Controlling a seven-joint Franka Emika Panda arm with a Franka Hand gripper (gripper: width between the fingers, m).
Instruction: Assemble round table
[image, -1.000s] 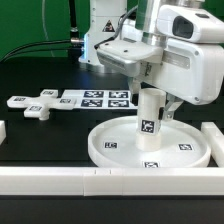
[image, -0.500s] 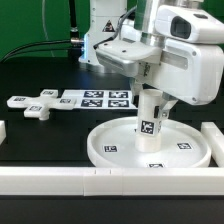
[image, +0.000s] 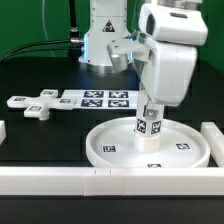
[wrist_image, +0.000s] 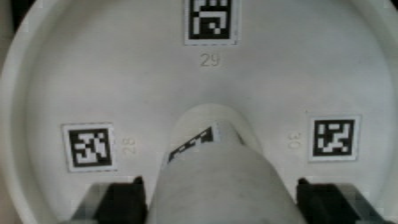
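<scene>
Tabletop (image: 40, 140) is black and carries all parts. The white Franka arm (image: 168, 55) stands over the exterior view's right half. Since half a second ago its wrist has rotated about the vertical axis. The housing that showed its broad face now presents a narrower side, and its height looks unchanged.

The large round white plastic disc with raised rim (image: 100, 150) lies flat below the arm, in the same place as before. The wrist view shows three square tags (wrist_image: 210, 22) on its inner face. Long straight white bars (image: 50, 180) border the near edge and the sides. The flat white marker board (image: 95, 98) lies behind the disc, apart from it.

The short white cylindrical plastic leg (image: 150, 128) stands upright on the centre of the disc and covers the hub. The small white cross-shaped foot (image: 33, 107) lies loose beside the marker board's end at the exterior view's left, well apart from the disc.

The gripper (image: 150, 108) is clamped on the upper part of the leg. In the wrist view its fingers (wrist_image: 121, 200) press against both flanks of the leg.

Assessment: rotation without lift indicates that the leg is being screwed into the hub. How far it is seated cannot be told, because the leg hides the joint. The foot remains to be fitted.
</scene>
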